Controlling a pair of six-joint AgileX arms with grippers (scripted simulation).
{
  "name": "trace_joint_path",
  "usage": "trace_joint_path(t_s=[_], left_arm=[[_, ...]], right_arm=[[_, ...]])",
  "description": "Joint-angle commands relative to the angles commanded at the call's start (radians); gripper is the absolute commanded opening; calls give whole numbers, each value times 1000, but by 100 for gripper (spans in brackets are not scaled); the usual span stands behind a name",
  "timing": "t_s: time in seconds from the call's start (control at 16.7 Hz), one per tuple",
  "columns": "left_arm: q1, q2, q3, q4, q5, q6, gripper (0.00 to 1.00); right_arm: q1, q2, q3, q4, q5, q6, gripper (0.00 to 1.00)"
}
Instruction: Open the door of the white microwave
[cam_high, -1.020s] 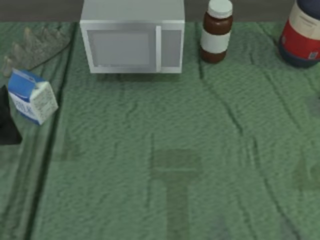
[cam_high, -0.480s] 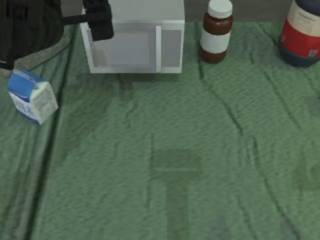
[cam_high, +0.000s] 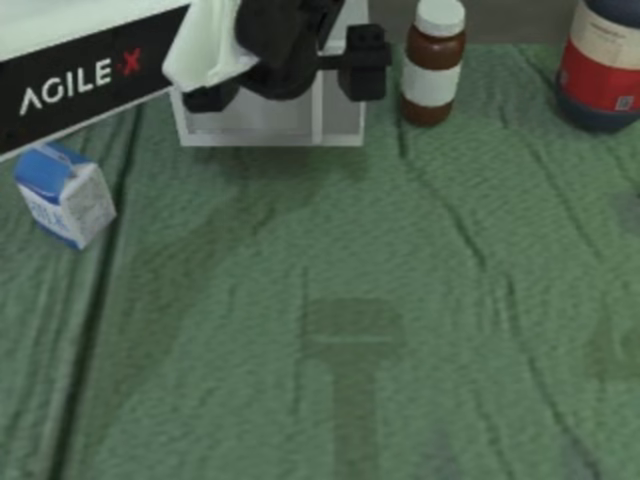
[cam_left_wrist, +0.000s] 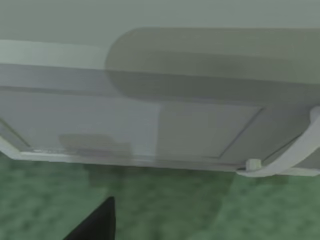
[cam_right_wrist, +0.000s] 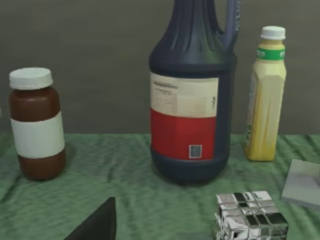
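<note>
While left tool (cam_high: 278, 75) spreads wide before boxy white microwave (cam_high: 340, 128), smooth grey-windowed door (cam_left_wrist: 135, 127), holding nothing

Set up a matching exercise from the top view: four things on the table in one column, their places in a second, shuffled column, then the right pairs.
Things:
1. microwave
2. carton
3. brown jar
4. dark jug

Places:
A. far right corner
B. left edge of the table
C. partly under the left arm
D. just right of the microwave

Pairs: 1-C, 2-B, 3-D, 4-A
</note>
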Motion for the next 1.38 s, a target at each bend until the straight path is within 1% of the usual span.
trace_joint_path(t_s=[0.18,0.42,0.6,0.96,1.2,1.38], left_arm=[[-23,78,63,-26,-16,-21,100],[-25,84,67,-27,-17,-22,100],[-17,99,76,-13,-12,-15,100],[34,290,164,100,21,31,100],[38,299,169,108,23,34,100],[38,299,169,108,23,34,77]], right_arm=[[0,0,0,0,0,0,100],[0,0,0,0,0,0,100],[0,0,0,0,0,0,100],[0,0,0,0,0,0,100],[0,0,0,0,0,0,100],[0,0,0,0,0,0,100]])
